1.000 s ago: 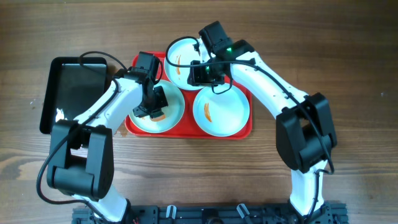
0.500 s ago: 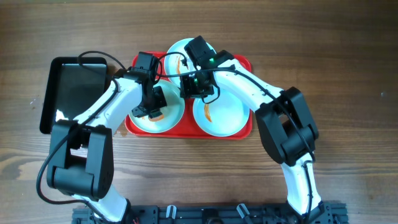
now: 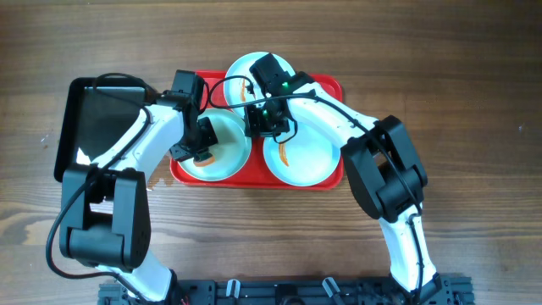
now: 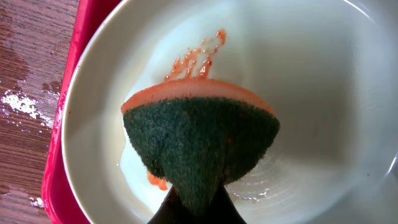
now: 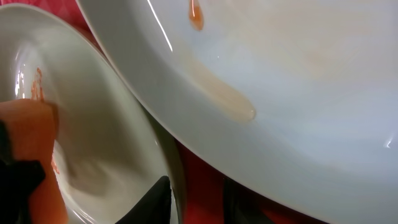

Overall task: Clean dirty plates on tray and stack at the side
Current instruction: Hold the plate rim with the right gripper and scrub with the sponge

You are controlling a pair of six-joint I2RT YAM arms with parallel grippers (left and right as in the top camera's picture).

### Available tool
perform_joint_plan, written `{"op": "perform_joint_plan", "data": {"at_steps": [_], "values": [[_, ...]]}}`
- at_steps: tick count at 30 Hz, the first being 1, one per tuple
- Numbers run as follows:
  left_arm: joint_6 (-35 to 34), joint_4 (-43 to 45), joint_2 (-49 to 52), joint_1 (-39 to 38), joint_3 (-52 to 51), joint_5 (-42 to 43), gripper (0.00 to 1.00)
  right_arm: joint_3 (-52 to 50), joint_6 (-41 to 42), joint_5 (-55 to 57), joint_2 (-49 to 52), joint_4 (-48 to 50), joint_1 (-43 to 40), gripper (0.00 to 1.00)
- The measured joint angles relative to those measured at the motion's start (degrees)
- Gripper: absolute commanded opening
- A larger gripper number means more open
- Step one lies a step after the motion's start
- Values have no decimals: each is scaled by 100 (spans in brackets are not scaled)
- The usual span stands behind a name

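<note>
Leftmost, a black tray point(image 3: 89, 127) lies just beside the red tray point(image 3: 334, 176), whose long axis runs left to right across the table point(image 3: 474, 76). On its left plate point(image 3: 233, 161), the left gripper point(image 3: 201, 152) clamps a green-and-orange sponge point(image 4: 199, 140) beside an orange smear point(image 4: 199, 53). The right gripper point(image 3: 271, 127), fingers apart, straddles that plate's rim beside the right plate point(image 3: 313, 157). A third plate point(image 3: 241, 68) sits behind.
</note>
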Motion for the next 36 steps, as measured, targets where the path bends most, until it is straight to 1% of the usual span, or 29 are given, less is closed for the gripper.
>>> {"op": "perform_joint_plan", "data": {"at_steps": [2,4,7,9,15,18,22,26,30,36], "values": [[0,2,0,2,0,0,4,0,2,4,0,0,26,24],[0,2,0,2,0,0,4,0,20,55,2,0,90,15],[0,7,0,2,0,0,4,2,70,275,13,0,262,7],[0,7,0,2,0,0,4,2,210,442,13,-7,330,5],[2,83,0,2,0,24,4,9,535,592,13,-15,348,4],[81,361,0,-26,0,254,4,83,555,933,0,-262,363,4],[219,824,0,-313,0,415,4,85,592,1259,-20,-168,343,4],[455,1097,0,-540,0,459,4,118,323,1349,-22,-247,337,4],[640,1099,0,-546,0,457,4,122,-37,1268,-22,-262,297,4],[785,1051,125,-546,0,612,4,127,-225,1182,-22,-251,269,4]]}}
